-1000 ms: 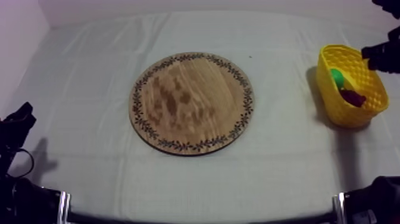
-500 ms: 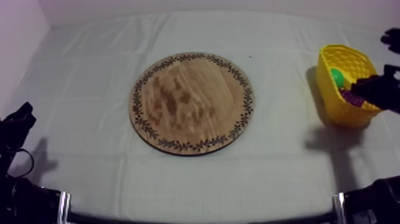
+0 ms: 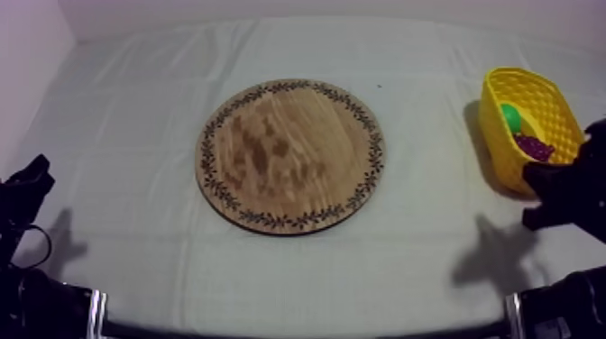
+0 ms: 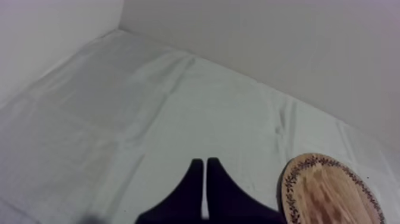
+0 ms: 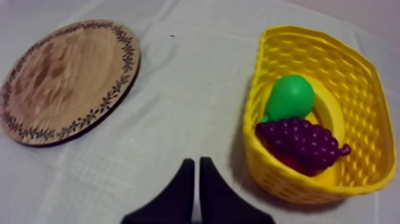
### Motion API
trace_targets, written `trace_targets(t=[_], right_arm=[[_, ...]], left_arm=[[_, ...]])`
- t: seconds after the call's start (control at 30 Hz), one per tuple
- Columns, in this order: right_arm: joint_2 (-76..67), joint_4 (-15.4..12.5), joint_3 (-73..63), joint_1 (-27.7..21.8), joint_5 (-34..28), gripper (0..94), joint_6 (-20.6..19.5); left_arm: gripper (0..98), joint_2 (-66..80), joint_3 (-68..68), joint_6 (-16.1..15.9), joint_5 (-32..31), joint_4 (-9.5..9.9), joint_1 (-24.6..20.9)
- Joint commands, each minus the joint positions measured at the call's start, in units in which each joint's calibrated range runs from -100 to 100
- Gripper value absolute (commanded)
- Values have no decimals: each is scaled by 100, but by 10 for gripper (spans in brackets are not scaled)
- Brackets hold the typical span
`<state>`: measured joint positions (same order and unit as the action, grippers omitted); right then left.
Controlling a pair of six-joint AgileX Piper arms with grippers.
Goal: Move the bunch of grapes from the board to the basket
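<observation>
Hovering empty, its two black fingers pressed together in a narrow wedge, the right end effector (image 5: pixel 198 161) hangs over the grey-white tabletop (image 5: pixel 190 107) just beside the yellow lattice basket (image 5: pixel 363 83). The purple toy bunch of grapes (image 5: pixel 300 143) lies inside the basket, against a green pear (image 5: pixel 290 98). The round wooden board with a patterned rim (image 5: pixel 65 77) is bare. The left end effector (image 4: pixel 205 161) is likewise closed and empty. The task looks done.

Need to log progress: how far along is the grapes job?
Done: the bunch of grapes lies in the yellow basket beside the pear, and the wooden board is bare. In hand: nothing; the right tool is shut near the basket, the left tool shut. Left: apparently nothing.
</observation>
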<state>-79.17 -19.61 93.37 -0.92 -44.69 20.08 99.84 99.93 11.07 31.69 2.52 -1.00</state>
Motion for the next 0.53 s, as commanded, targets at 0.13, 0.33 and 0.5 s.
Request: trace_targets(t=[0.13, 0.33, 0.5], right_arm=[[-870, 1475, 319, 406, 288, 3, -1643], [-1283, 1824, 444, 643, 423, 3, -614], [-1562, 1859, 534, 774, 462, 3, -685]], left_arm=[[0, -2, -4, -2, -1, -1, 2], [0, -2, -4, 1, -1, -1, 2], [0, -2, -4, 1, -1, -1, 2]])
